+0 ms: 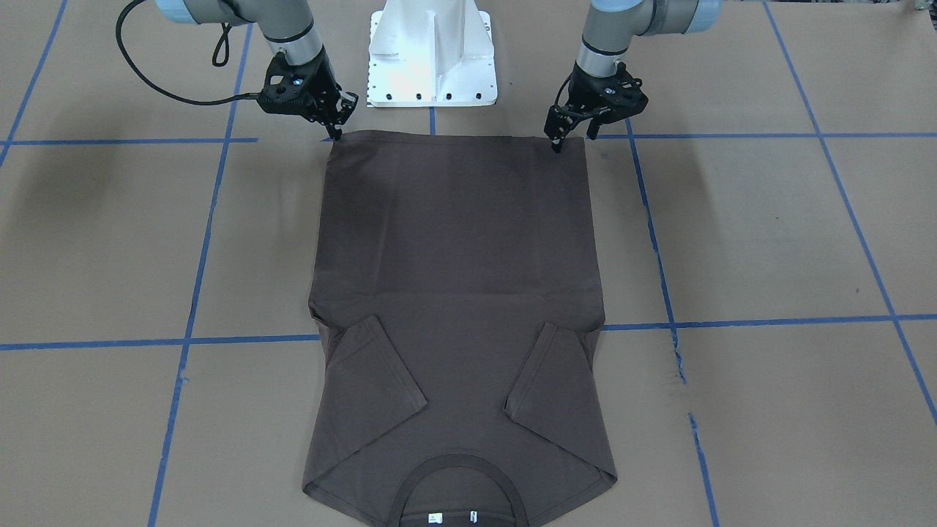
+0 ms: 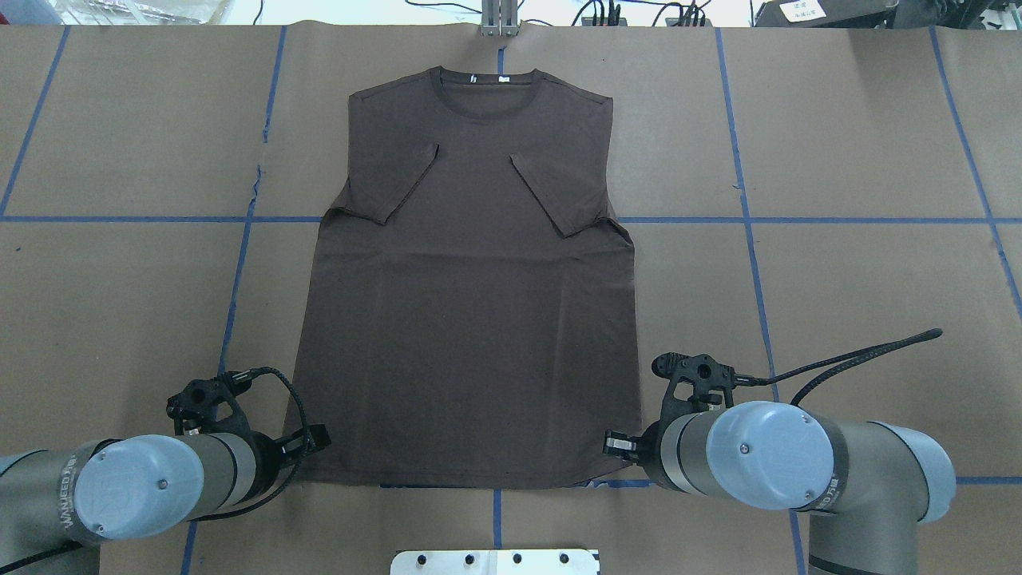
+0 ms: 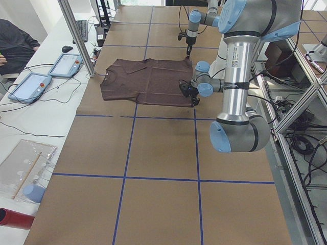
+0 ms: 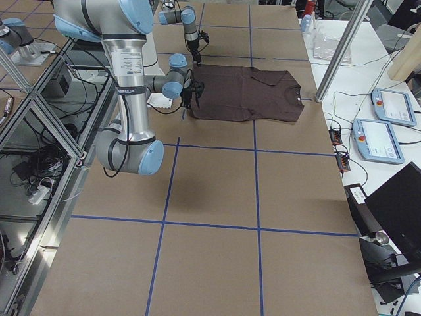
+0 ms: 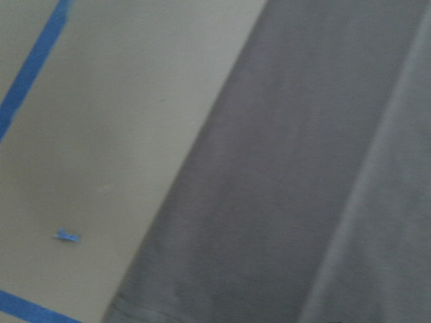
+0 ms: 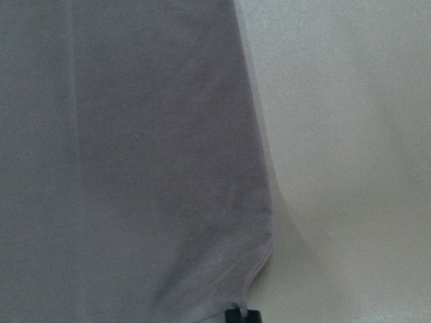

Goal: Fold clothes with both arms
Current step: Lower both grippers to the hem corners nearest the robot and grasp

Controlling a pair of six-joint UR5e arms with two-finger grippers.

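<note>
1. Running off the bottom edge of the front-facing view, the ribbed collar (image 1: 463,464) of the T-shirt (image 1: 454,234) is cut partway. Two small white neck tags (image 1: 435,517) sit right at that edge, and any print on them is too small to read.
2. Just above the collar, both short sleeves (image 1: 377,380) lie folded inward over the chest, their cuffs slanting toward the middle.
3. The shirt lies flat on the brown-paper table (image 1: 776,234) in the centre of the frame. Its long axis runs bottom to top, with the collar at the bottom and the hem (image 1: 454,136) at the top.
4. The hem stretches straight across the upper centre, level with a blue tape line (image 1: 732,135).
5. At upper right, the left gripper (image 1: 573,139) stands at the hem's right corner. One fingertip touches the cloth just inside the corner and the other is just outside the side edge, so the jaws are parted.
6. At upper left, the right gripper (image 1: 335,133) touches the other hem corner. Its fingers are closed, pinching the cloth.
7. Both wrist views are blurred, showing mainly the cloth's edge and paper.
8. In the overhead view, the left arm (image 2: 136,487) and right arm (image 2: 766,455) hide part of each gripper.
9. The white base pedestal (image 1: 432,55) at top centre is cropped by the frame's top.
</note>
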